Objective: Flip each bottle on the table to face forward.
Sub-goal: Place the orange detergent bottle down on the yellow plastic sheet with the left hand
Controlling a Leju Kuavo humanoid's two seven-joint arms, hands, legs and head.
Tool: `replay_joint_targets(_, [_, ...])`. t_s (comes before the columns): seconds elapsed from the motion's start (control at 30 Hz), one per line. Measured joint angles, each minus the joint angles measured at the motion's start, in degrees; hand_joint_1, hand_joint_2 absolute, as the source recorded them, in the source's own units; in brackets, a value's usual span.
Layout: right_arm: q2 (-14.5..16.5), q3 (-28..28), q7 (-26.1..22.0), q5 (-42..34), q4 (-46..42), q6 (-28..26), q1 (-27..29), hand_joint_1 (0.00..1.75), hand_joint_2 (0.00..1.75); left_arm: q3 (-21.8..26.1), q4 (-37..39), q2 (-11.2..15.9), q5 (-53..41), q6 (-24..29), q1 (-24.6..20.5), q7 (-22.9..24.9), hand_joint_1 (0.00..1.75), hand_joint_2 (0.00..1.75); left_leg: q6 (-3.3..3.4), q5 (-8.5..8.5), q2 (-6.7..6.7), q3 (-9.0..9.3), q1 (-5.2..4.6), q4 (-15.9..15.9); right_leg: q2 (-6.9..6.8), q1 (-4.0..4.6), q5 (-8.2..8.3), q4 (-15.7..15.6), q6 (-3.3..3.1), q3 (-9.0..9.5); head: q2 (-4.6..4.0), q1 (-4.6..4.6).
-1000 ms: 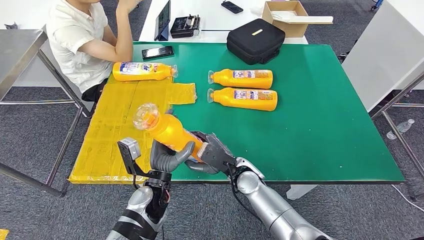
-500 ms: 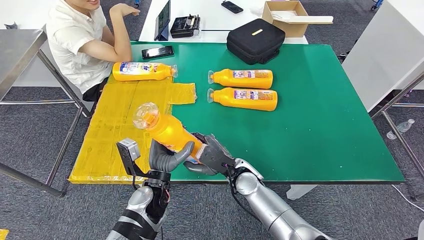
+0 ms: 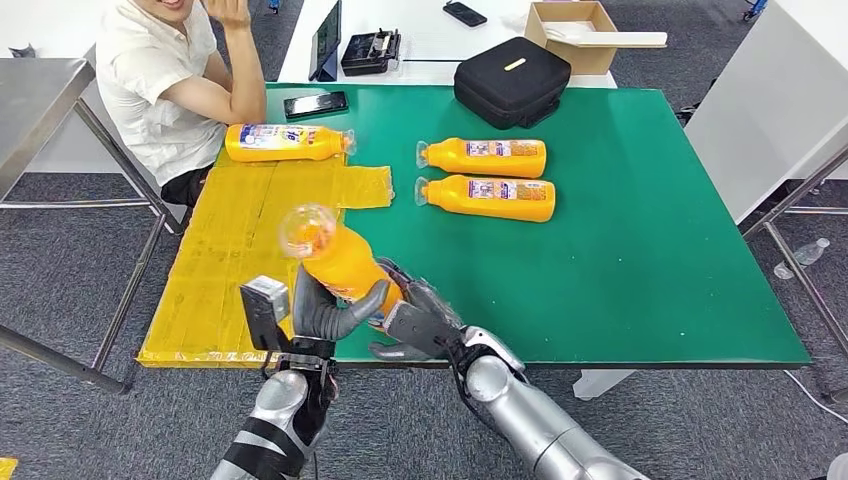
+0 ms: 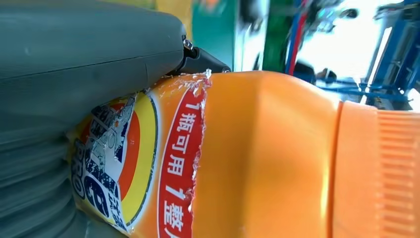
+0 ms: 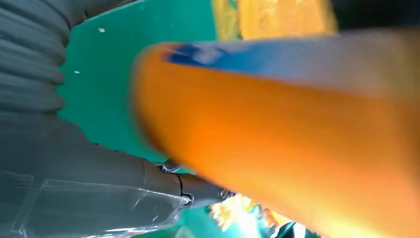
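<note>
I hold an orange bottle (image 3: 343,265) tilted up over the table's near edge, its clear cap (image 3: 307,228) pointing up and away. My left hand (image 3: 325,312) wraps its middle; the left wrist view shows the thumb on the torn label of the orange bottle (image 4: 257,153). My right hand (image 3: 418,322) is letting go of the bottle's base, which appears blurred in the right wrist view as the orange bottle (image 5: 297,148). Two orange bottles (image 3: 485,157) (image 3: 487,198) lie side by side on the green table (image 3: 620,250). A third bottle (image 3: 285,142) lies on the yellow mat (image 3: 235,260).
A person in a white shirt (image 3: 160,85) sits at the table's far left corner. A black bag (image 3: 510,80), a phone (image 3: 315,104) and a cardboard box (image 3: 570,30) are at the back. A metal table (image 3: 40,100) stands to the left.
The held bottle has tipped more upright, its cap swinging right and up. Both hands shifted slightly with it. The person raised a hand to the head.
</note>
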Motion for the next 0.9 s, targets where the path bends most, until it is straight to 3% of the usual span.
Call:
replay_joint_targets(0.17, [0.97, -4.10, 1.26, 9.31, -0.83, -6.84, 4.90, 0.00, 1.75, 3.49, -3.88, 0.12, -34.20, 9.76, 0.35, 6.60, 1.75, 1.75, 0.00, 0.00, 0.06, -0.07, 0.00, 0.00, 0.02, 0.00, 0.00, 0.01, 0.00, -0.05, 0.00, 0.01])
replay_joint_targets(0.4, [2.82, -12.28, 1.26, 15.34, -2.60, -9.34, 7.23, 0.00, 1.75, 7.75, -7.18, 0.68, -68.16, 17.96, 0.50, 14.13, 1.75, 1.75, 0.00, 0.01, 0.03, -0.06, 0.00, 0.00, 0.01, -0.01, 0.01, 0.00, 0.00, -0.05, 0.00, 0.01])
replay_joint_targets(0.6, [3.27, -17.21, -0.20, 17.31, -3.93, -9.48, 7.90, 0.00, 1.75, 9.63, -4.22, 1.97, -80.65, 20.18, -0.82, 19.34, 1.75, 1.75, 0.00, 0.01, 0.02, -0.06, 0.00, 0.00, 0.01, -0.01, 0.01, 0.00, 0.00, -0.05, 0.00, 0.02])
replay_joint_targets(0.8, [3.54, -20.07, -0.62, 18.24, -4.79, -9.50, 8.59, 0.00, 1.75, 10.95, -0.45, 3.12, -83.79, 20.90, -1.82, 20.60, 1.75, 1.75, 0.00, 0.01, 0.03, -0.08, 0.00, 0.00, 0.02, 0.00, 0.01, 0.01, 0.00, -0.08, 0.00, 0.01])
replay_joint_targets(0.9, [3.69, -21.02, -1.12, 18.01, -5.05, -9.66, 8.71, 0.00, 1.75, 10.85, 1.27, 3.91, -86.89, 18.55, -2.79, 23.96, 1.75, 1.75, 0.00, 0.01, 0.03, -0.08, 0.00, 0.00, 0.02, 0.00, 0.00, 0.00, 0.00, -0.08, 0.00, 0.02])
